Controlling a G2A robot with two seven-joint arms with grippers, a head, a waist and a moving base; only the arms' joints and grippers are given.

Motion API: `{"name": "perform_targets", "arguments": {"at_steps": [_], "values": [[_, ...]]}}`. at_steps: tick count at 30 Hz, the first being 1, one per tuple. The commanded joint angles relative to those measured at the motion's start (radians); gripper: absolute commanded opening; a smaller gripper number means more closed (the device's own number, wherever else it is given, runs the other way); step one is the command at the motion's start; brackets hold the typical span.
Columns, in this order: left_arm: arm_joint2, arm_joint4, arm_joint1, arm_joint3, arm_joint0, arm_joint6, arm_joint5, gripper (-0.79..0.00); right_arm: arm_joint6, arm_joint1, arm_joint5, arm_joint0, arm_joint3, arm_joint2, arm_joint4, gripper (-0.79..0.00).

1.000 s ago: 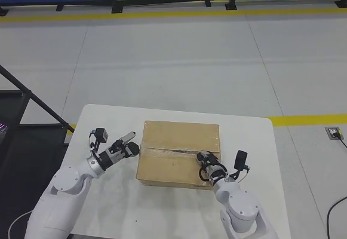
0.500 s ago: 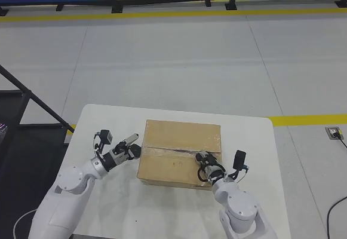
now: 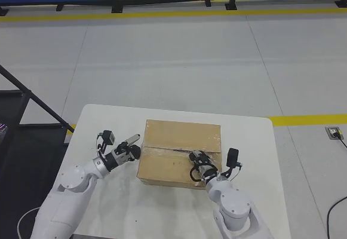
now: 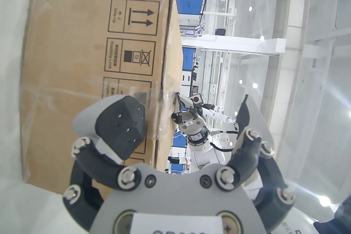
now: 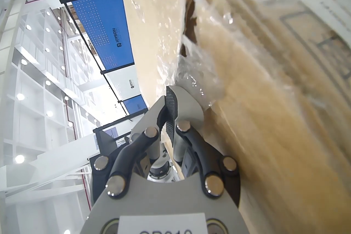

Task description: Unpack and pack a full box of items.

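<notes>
Found cardboard box [image 3: 180, 152] sitting mid-tabletop [image 3: 113, 122], top flaps down, clear tape [image 3: 174, 150] running along the centre seam. Noted a ragged gap [image 5: 192, 24] in the seam toward the box's right end, with film crumpled and torn around it.

Left jaws: held apart, level with the box's left end near its upper edge, one pad in front of the end wall. Could not tell whether touching the wall or just off it.

Right jaws: pressed together, low over the lid at the seam, tips against the crumpled tape. Could not tell whether pinching any film.

Handling, judged:
- Taken as full per task, so probably too heavy to shift or lift with one arm.
- Walls stiff; corners and flap edges likely to crush under a hard pinch.
- Film slick and stretchy, apt to tear into strips rather than peel clean.
- Printed upright-arrow symbols [image 4: 131, 17] on the left end, read as a call to avoid tipping.

Where to take hold, judged:
- For opening: the loose film at the torn gap, then the freed flap edge.
- For steadying: flat against the left end wall.
- For lifting: both ends squeezed together, never by the flaps.
</notes>
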State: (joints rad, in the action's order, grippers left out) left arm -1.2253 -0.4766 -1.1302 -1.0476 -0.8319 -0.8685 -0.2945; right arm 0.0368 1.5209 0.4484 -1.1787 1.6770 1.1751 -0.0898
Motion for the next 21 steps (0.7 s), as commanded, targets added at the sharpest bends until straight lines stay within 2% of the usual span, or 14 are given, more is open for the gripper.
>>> {"name": "perform_targets", "arguments": {"at_steps": [1, 15, 18, 21], "values": [[0.003, -0.002, -0.002, 0.003, 0.003, -0.002, -0.001, 0.000, 0.003, 0.003, 0.005, 0.017, -0.019, -0.014, -0.001, -0.785], [0.009, -0.004, -0.008, 0.012, 0.013, -0.018, -0.011, 0.000, 0.011, 0.036, 0.012, 0.136, -0.134, -0.138, 0.017, -0.785], [0.010, -0.004, -0.009, 0.013, 0.014, -0.021, -0.012, 0.000, -0.015, 0.038, -0.040, 0.155, -0.139, -0.163, 0.054, -0.785], [0.009, -0.007, -0.010, 0.014, 0.014, -0.023, -0.013, 0.000, -0.037, 0.035, -0.147, 0.154, -0.118, -0.178, 0.106, -0.785]]}}
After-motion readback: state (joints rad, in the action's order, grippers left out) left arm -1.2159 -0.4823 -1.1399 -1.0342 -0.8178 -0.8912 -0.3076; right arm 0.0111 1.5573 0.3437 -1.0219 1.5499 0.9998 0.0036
